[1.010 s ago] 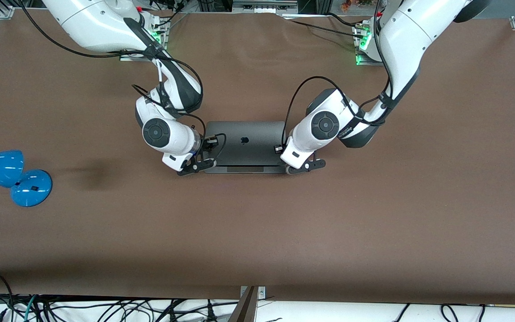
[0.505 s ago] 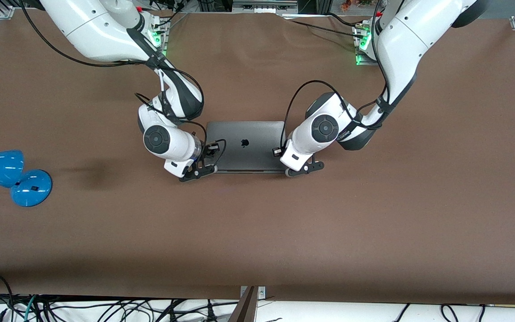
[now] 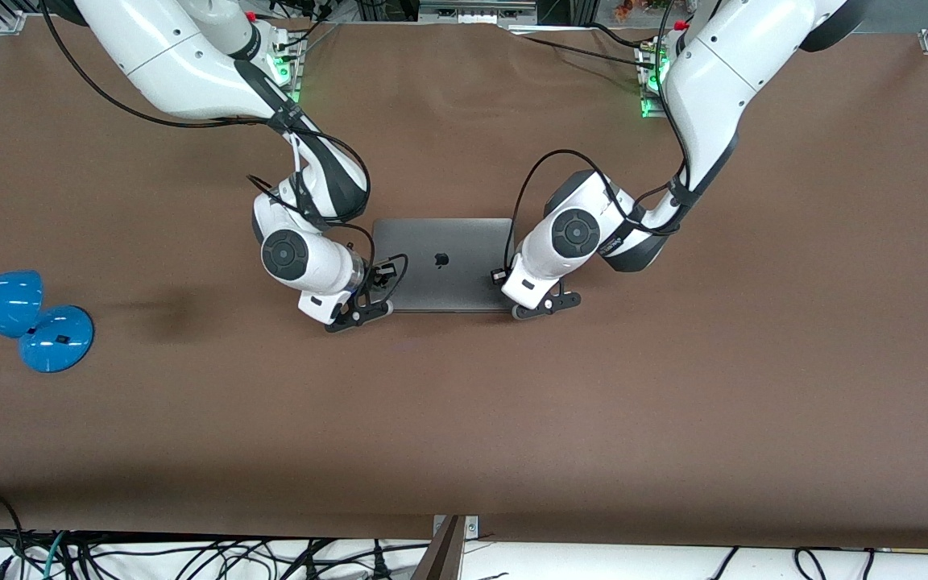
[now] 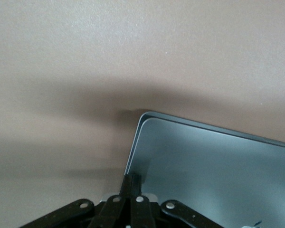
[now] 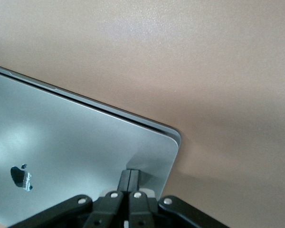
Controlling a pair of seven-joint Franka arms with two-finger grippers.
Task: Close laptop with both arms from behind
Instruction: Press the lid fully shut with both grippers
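Laptop [image 3: 441,264] lid corners under both closed pincers

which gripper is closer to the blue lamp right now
The right gripper. It presses shut on the laptop lid's corner toward the blue lamp; the left gripper, also shut, presses the lid's corner toward the left arm's end.

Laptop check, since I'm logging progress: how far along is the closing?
Done: the laptop lies flat, lid down on its base, only a thin seam showing. In hand: the left gripper and right gripper, both shut, rest fingertips on the lid's corners nearest the front camera. Left: lifting both arms off.
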